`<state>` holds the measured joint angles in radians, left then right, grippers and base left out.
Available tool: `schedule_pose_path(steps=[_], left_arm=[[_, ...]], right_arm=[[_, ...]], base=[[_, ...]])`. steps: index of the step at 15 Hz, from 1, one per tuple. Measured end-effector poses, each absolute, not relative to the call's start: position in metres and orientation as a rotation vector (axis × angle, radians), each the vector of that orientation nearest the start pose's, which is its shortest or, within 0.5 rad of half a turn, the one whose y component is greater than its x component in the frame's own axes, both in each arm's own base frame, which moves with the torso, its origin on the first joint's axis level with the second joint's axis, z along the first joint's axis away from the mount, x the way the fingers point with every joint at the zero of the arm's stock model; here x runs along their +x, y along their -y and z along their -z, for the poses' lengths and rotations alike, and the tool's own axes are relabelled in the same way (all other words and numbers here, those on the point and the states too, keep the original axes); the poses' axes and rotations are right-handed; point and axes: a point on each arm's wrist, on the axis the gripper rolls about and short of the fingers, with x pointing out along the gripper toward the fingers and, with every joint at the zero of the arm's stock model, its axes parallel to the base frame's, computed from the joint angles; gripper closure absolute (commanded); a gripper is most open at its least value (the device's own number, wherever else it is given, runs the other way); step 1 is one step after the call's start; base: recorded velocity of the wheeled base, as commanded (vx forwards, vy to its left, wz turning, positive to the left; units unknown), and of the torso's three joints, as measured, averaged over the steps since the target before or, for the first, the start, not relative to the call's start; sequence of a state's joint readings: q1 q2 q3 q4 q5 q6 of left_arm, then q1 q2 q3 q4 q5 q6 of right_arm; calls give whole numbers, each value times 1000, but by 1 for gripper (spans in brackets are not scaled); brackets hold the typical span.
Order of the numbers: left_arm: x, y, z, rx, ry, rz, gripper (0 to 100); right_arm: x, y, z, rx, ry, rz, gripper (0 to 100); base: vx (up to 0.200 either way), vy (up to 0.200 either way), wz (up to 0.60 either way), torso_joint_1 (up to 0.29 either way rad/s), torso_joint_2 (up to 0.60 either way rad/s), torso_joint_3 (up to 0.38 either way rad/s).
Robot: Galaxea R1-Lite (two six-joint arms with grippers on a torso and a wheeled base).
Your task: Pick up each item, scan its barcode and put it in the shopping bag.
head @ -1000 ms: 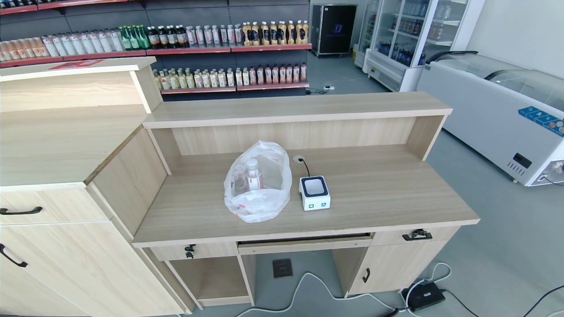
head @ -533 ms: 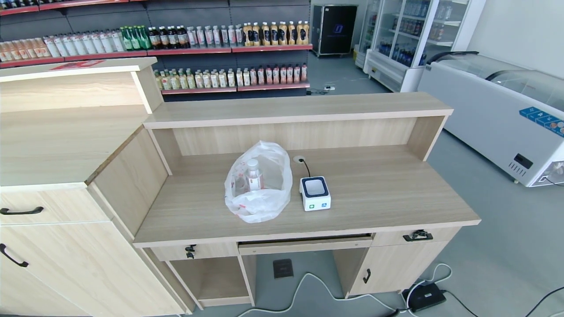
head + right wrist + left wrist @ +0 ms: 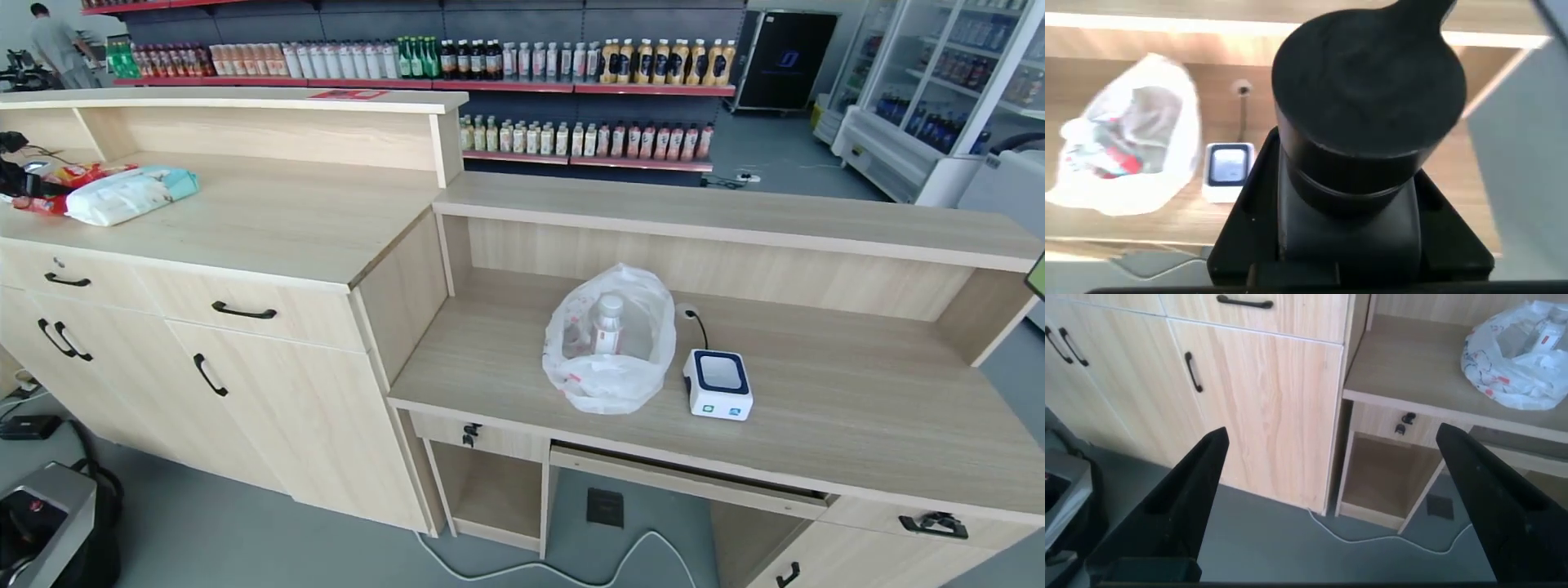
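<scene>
Camera has swung left; contents unmoved. Translucent white plastic shopping bag (image 3: pixel 608 384) on lower tabletop (image 3: pixel 816 408), white box scanner (image 3: pixel 718 384) at its three o'clock. White-and-teal soft pack (image 3: pixel 131 194) at ten o'clock, long axis crosswise, probably nearer left arm. Left gripper (image 3: pixel 1331 431): apart, empty.

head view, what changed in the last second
Both hands moved, and so did the camera: it swung to the robot's left, so the whole picture slid right and the tall counter with packets came in. Nothing was taken hold of or let go. The bag with the bottle upright inside stays beside the scanner on the desk.
</scene>
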<state>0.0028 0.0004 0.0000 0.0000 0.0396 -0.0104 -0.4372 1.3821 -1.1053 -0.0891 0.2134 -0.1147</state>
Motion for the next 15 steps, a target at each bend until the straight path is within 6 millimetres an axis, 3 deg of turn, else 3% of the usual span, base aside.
schedule_pose_path(steps=[3, 6, 11, 15], left_arm=[[-23, -1, -75, -10, 0, -43, 0], [-23, -1, -75, -10, 0, -41, 0], [-23, -1, -75, -10, 0, -42, 0], [-23, -1, -75, -10, 0, -41, 0]], right_arm=[[218, 121, -290, 115, -189, -7, 100], [240, 150, -271, 266, -177, -175, 100], [295, 196, -213, 412, -207, -291, 100], [341, 206, -173, 456, -255, -344, 100]], base=[[0, 0, 0, 0, 0, 0], [0, 0, 0, 0, 0, 0], [0, 0, 0, 0, 0, 0], [0, 0, 0, 0, 0, 0]])
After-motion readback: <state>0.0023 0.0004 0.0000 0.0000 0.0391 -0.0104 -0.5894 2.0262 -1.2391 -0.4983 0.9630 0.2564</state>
